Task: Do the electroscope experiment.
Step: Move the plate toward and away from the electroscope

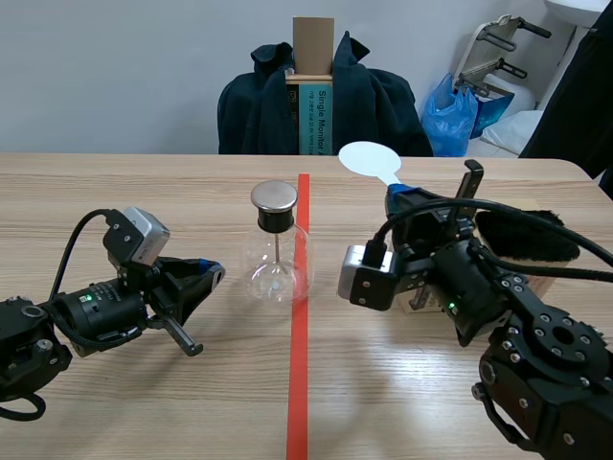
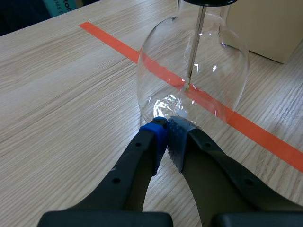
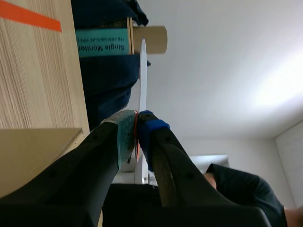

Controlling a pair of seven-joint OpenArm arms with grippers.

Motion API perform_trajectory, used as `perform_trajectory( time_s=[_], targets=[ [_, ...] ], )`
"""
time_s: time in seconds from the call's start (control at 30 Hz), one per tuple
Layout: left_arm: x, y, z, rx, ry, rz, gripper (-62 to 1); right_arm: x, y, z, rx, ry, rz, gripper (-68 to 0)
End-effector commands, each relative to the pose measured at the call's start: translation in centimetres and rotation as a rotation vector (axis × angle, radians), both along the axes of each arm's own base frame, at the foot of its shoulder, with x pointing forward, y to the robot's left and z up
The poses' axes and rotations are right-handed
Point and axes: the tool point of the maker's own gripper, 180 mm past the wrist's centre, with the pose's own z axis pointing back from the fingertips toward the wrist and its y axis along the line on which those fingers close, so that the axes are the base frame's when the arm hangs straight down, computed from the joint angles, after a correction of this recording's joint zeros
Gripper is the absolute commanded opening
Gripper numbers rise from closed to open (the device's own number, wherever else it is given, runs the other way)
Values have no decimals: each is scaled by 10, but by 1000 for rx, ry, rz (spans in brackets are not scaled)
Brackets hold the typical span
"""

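Observation:
The electroscope, a clear glass flask with a metal cap and a rod inside, stands on the red tape line at the table's middle. My left gripper is held low over the table left of it, shut on nothing. In the left wrist view the shut gripper sits right at the flask's base. My right gripper is raised right of the flask and shut on the handle of a white round paddle. The right wrist view shows that paddle edge-on, rising from the gripper.
A black fur pad lies on a cardboard box behind the right arm. A chair draped with a dark jacket and a teal box stand past the table's far edge. A blue bag is at the back right.

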Motion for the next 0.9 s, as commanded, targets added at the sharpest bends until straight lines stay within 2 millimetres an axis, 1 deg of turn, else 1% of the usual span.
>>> perform_trajectory(
  time_s=[0.0,0.13,0.27,0.43,0.67,0.87],
  targets=[
    [5,-4,12,-24,-33,-1,-581,7,-6,12,13,-35,-29,-667],
    [5,-4,12,-24,-33,-1,-581,9,-10,12,13,-33,-57,-667],
    [5,-4,12,-24,-33,-1,-581,7,-5,12,13,-35,-26,-667],
    [5,-4,12,-24,-33,-1,-581,-3,15,13,8,-42,98,-667],
    [5,-4,12,-24,-33,-1,-581,-26,46,13,0,-54,311,-667],
    [5,-4,12,-24,-33,-1,-581,-42,62,13,-4,-61,435,-667]
  ],
)
